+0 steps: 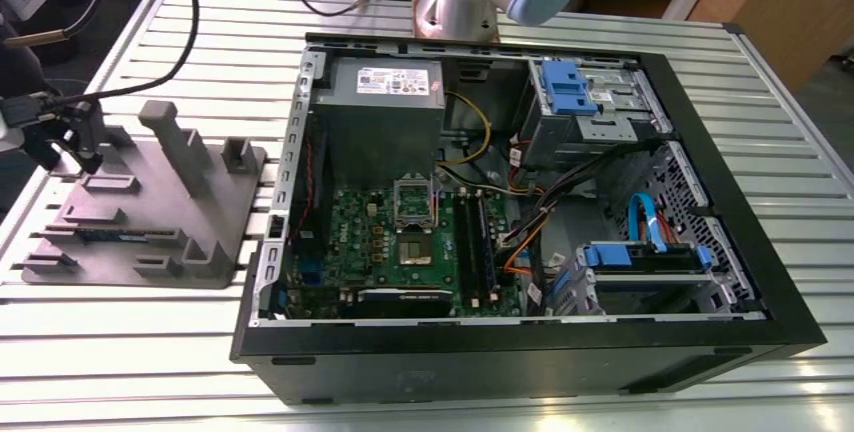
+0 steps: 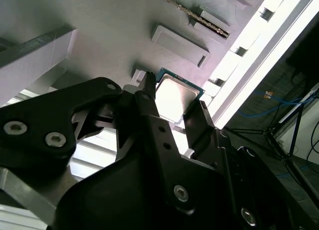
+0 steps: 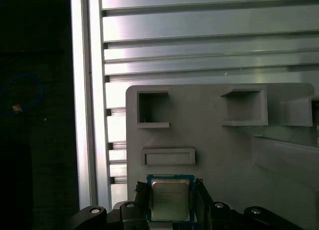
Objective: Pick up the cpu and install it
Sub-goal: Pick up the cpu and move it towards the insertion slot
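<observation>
between fingers of the tool (image 3: 170,204), cpu (image 3: 170,197) gripped

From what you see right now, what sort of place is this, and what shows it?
Likely a robotics lab workbench: an open computer case on a slotted aluminium table, beside a grey parts tray, with the gripper at the cpu.
</observation>
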Controlling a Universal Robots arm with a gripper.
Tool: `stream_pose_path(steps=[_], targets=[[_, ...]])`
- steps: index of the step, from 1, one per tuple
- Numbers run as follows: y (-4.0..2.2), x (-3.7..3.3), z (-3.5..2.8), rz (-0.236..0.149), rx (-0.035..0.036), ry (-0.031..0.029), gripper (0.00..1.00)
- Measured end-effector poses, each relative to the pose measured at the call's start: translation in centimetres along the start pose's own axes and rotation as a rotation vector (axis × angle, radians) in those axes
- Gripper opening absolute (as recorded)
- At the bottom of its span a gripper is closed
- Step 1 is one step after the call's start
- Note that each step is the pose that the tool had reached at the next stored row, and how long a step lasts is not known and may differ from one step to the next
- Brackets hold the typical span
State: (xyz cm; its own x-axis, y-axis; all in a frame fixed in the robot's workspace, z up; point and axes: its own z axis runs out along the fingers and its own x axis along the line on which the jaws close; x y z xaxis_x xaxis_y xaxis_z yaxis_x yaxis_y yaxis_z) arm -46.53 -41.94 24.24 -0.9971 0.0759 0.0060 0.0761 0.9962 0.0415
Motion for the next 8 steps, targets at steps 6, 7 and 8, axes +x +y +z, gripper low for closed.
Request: stream_pose_path(steps=[6,7,8], targets=[[0.04,0.00,-0.79,0.000,-0.0001,-0.0001,0.47],[0.04,0.00,-0.95,0.000,0.0000,-0.0001,0.47],[0.05,0.00,-1.10,0.000,0.0000,-0.0001,0.47]])
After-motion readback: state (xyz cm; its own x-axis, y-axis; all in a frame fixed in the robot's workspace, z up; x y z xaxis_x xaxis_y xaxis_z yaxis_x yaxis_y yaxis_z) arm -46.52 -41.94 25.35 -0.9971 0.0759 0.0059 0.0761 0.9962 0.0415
